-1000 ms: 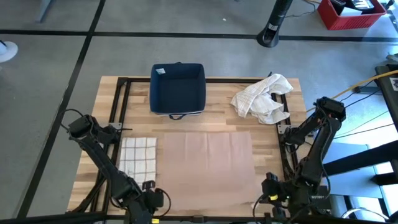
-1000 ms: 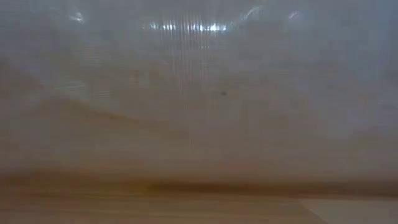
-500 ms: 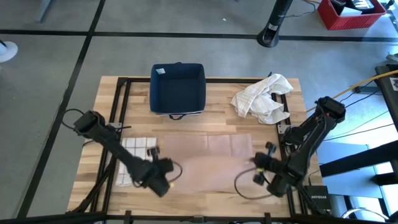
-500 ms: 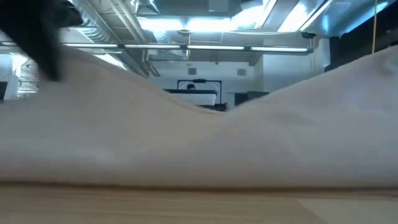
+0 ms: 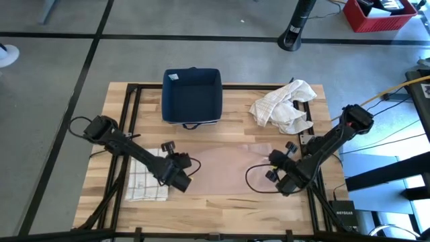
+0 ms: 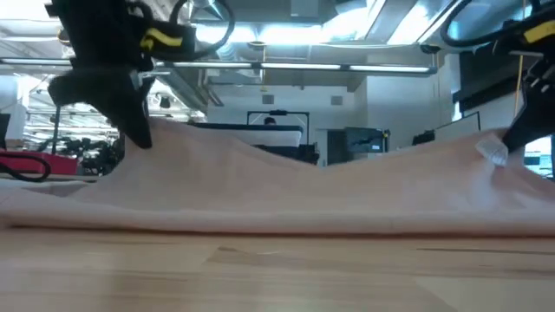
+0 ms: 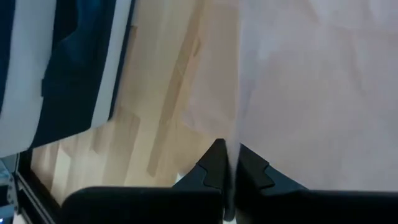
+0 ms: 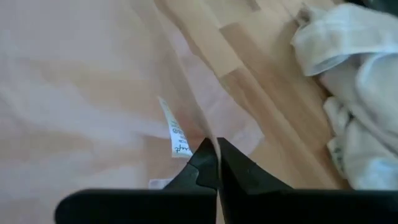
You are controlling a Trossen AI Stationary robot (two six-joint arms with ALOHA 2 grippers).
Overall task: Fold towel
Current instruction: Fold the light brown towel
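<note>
The pale pink towel (image 5: pixel 225 171) lies across the middle of the table, its near part raised and carried back over the rest. My left gripper (image 5: pixel 180 173) is shut on its left corner and my right gripper (image 5: pixel 277 173) on its right corner, beside a white label (image 8: pixel 176 134). In the low view the towel (image 6: pixel 303 195) hangs between the two arms, sagging in the middle, with its lower part on the table. My left gripper pinches the towel's raised edge (image 7: pixel 238 127) between its two fingers at the left corner. The fingers slant down from the table's near side. The cloth rises to them as a ridge, the rest lying on the table. My right gripper pinches the towel's right corner (image 8: pixel 200 134) between its two fingers, next to the label. It slants down from the near side. The corner is lifted and the cloth beyond it rests on the table.
A dark blue bin (image 5: pixel 192 95) stands at the far middle. A crumpled white cloth (image 5: pixel 283 106) lies at the far right. A folded checked cloth (image 5: pixel 149 178) lies under the left arm. Bare wood shows along the near edge.
Both grippers have gone from the table's near edge toward the far edge, sinking and tipping downward, still shut on the towel's corners. The towel's near edge has been carried over toward its far edge, which has stayed in place.
</note>
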